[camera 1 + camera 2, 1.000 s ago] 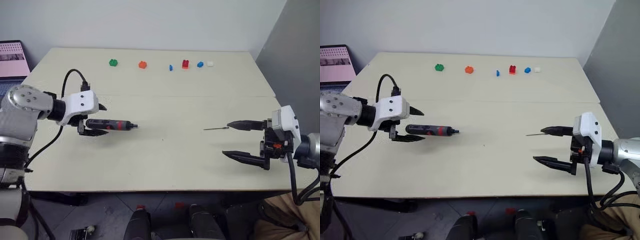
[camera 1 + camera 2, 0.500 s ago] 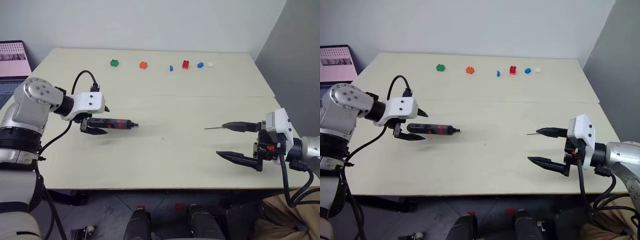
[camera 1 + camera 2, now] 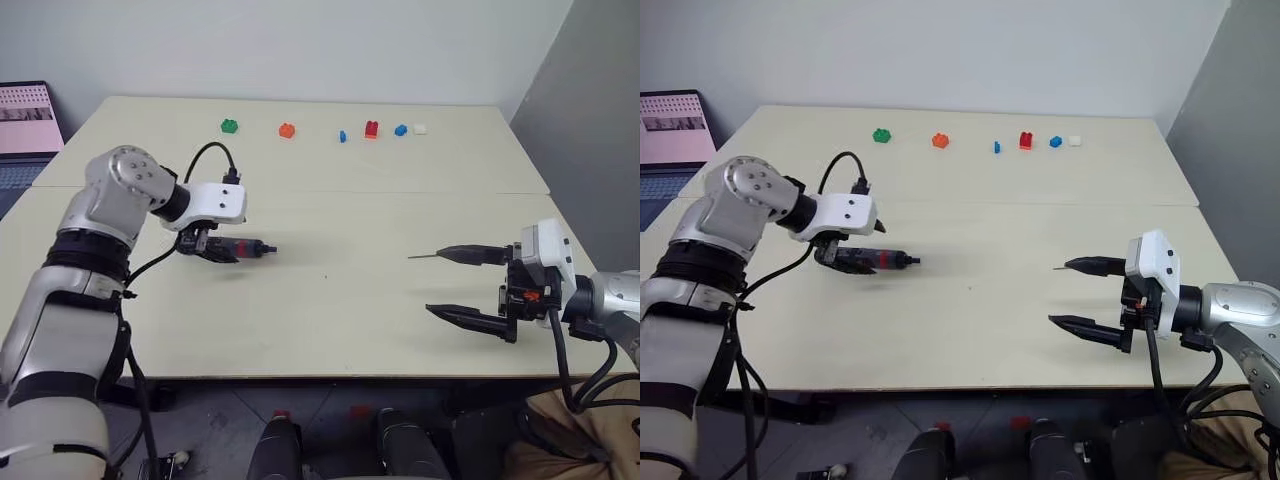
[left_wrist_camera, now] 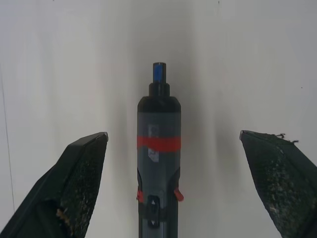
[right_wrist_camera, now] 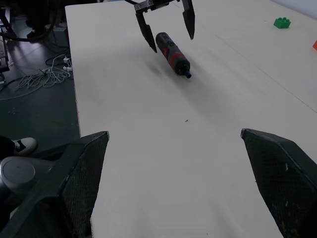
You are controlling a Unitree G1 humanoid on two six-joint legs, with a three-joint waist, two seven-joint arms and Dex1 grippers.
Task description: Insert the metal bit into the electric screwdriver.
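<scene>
On the left half of the tabletop [image 3: 330,330], about midway between its far and near edges, the electric screwdriver [image 3: 232,247] lies flat with its narrow tip toward the right edge. The left gripper [image 3: 205,247] hangs over the tool's rear end, its two black fingers spread wide on either side of the body with a clear gap on both sides, touching nothing. Near the right edge, the right gripper [image 3: 462,285] is also wide open and holds nothing. The metal bit [image 3: 424,256] lies on the tabletop well below the tip of that gripper's far finger. A row of small coloured blocks [image 3: 371,128] sits along the far edge.
</scene>
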